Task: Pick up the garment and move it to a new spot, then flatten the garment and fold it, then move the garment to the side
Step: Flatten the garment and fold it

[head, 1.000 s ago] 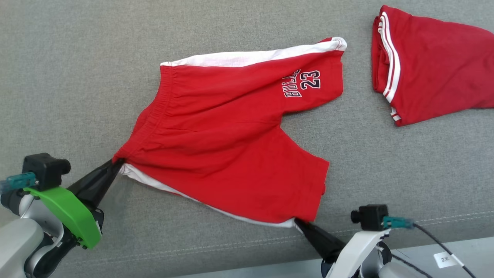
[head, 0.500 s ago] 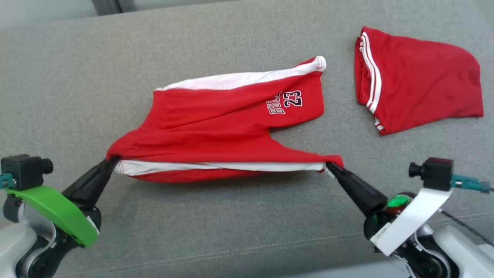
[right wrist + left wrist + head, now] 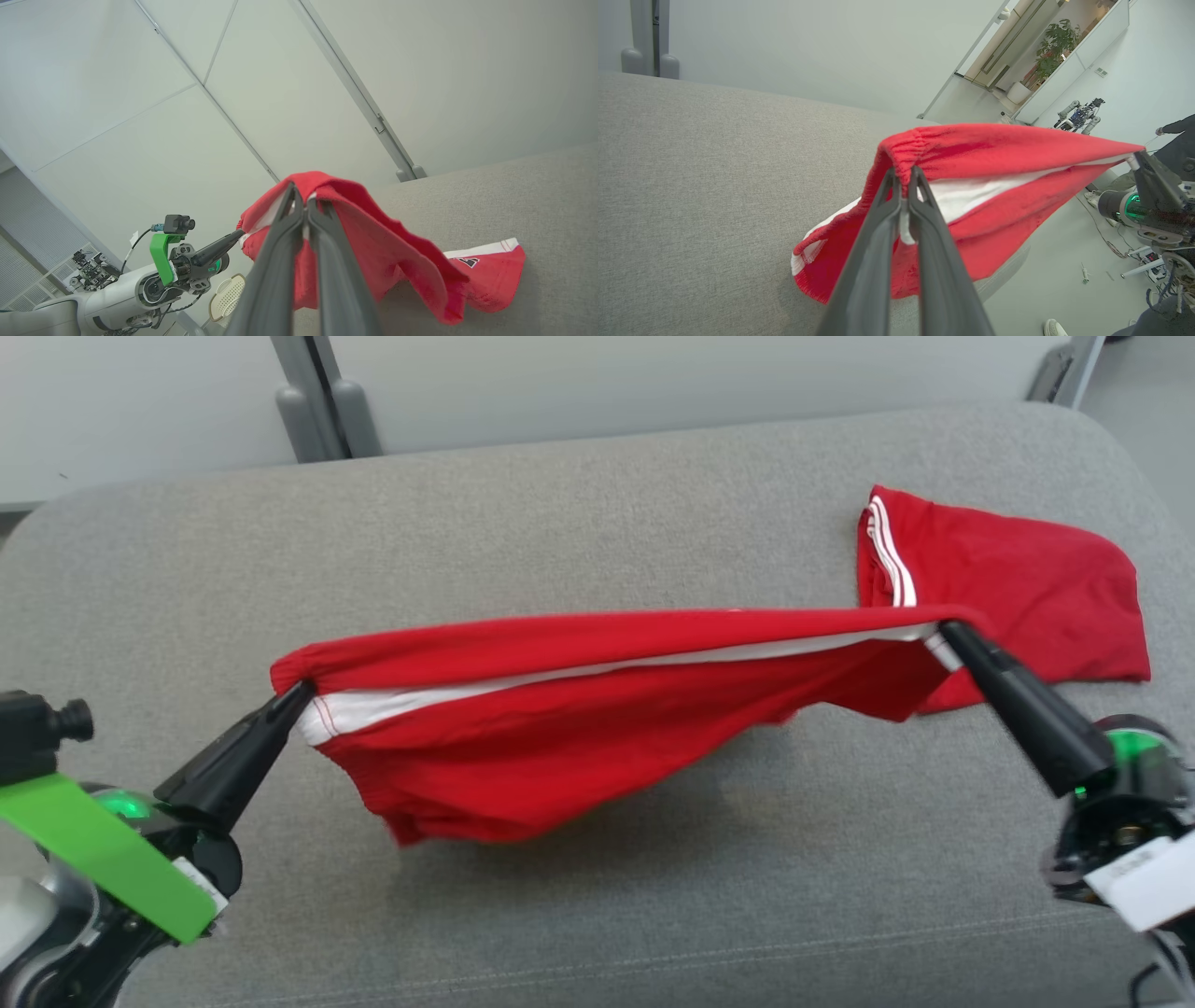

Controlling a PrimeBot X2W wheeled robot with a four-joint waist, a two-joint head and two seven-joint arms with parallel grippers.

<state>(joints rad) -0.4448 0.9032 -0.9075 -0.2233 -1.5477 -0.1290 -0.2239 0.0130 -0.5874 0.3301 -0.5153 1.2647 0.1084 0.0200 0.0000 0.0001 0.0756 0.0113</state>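
Now the red shorts (image 3: 607, 737) hang mid-frame over the grey cushion (image 3: 560, 523), long axis left to right, left jaws clamped on the waistband end, right jaws clamped on the opposite end.

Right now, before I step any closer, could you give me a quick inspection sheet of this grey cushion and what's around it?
Surface: grey fabric cushion.
Job's things: red shorts, lifted and stretched between left gripper and right gripper, sagging below.
Clutter: second red garment, folded, beyond the right gripper.
Grippers: both sets of jaws shut on opposite ends of the shorts.
Cables: thin black cable at the left arm's camera.
Surroundings: pale wall panels; potted plant far off.
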